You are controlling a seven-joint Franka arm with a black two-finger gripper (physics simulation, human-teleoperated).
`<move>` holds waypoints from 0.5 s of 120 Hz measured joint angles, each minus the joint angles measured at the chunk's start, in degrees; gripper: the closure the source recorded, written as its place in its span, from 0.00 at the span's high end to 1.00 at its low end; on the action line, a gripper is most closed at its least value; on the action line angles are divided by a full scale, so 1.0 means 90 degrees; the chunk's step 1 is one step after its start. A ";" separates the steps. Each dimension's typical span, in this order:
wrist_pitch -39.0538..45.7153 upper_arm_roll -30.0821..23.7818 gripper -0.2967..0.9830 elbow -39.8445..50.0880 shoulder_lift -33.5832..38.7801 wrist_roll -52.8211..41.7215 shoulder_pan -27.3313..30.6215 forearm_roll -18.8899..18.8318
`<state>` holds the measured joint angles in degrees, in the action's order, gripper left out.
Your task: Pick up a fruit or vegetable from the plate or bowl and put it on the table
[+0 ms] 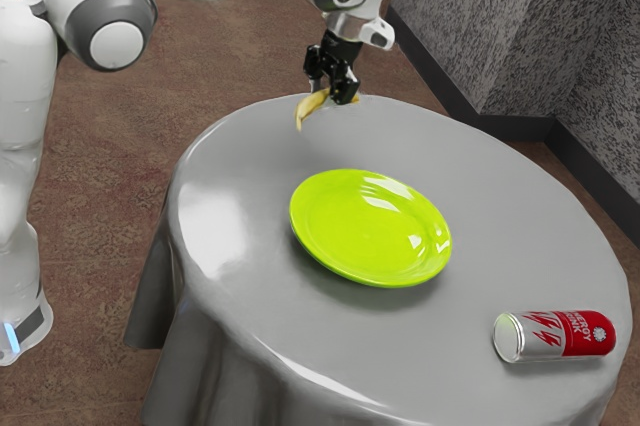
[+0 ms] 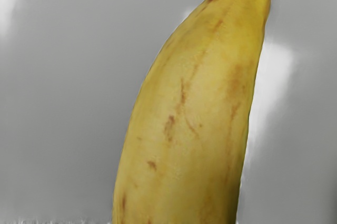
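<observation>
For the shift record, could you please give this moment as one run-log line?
tool: shut on banana | banana: off plate, contact with table unclear | can: on its side

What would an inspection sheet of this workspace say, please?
Surface: round table under a smooth grey cloth, with glossy highlights.
Job's things: yellow banana with brown marks, at the gripper; lime-green plate on the table, no fruit on it.
Clutter: red and silver drink can, lying on its side.
Gripper: black gripper shut on the banana; whether the banana touches the cloth is unclear.
Cables: nothing seen.
Surroundings: brown floor, mottled grey wall.
</observation>
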<state>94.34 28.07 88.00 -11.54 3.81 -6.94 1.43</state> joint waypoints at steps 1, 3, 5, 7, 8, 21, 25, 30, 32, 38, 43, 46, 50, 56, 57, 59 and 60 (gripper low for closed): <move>-0.0002 0.0019 0.36 0.0000 0.0000 0.0000 0.0001 0.0000; -0.0006 0.0050 0.36 0.0000 0.0000 0.0001 0.0006 0.0001; -0.0009 0.0076 0.36 0.0000 0.0000 0.0001 0.0012 0.0002; -0.0012 0.0102 0.36 0.0000 0.0000 0.0001 0.0014 0.0003; -0.0014 0.0113 0.36 0.0000 -0.0002 0.0001 0.0016 0.0003; -0.0030 0.0172 0.45 0.0000 -0.0003 0.0001 0.0020 0.0004; -0.0034 0.0176 0.52 0.0000 -0.0002 0.0000 0.0014 0.0011; -0.0038 0.0179 0.58 0.0000 -0.0002 -0.0004 0.0013 0.0018; -0.0039 0.0180 0.60 0.0000 -0.0001 -0.0005 0.0012 0.0020; -0.0043 0.0175 0.65 0.0000 -0.0006 -0.0008 0.0008 0.0026; -0.0050 0.0173 0.68 -0.0001 -0.0001 -0.0018 0.0005 0.0036; -0.0058 0.0172 0.69 -0.0028 0.0002 -0.0023 0.0005 0.0041; -0.0092 0.0167 0.71 -0.0100 0.0001 -0.0029 0.0007 0.0045; -0.0157 0.0150 0.73 -0.0207 -0.0001 -0.0040 0.0005 0.0049; -0.0173 0.0146 0.73 -0.0228 -0.0001 -0.0043 0.0003 0.0050; -0.0203 0.0140 0.73 -0.0263 -0.0001 -0.0048 -0.0001 0.0052; -0.0218 0.0137 0.74 -0.0279 -0.0001 -0.0051 -0.0004 0.0053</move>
<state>92.39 29.31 85.49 -11.55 3.35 -6.98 1.91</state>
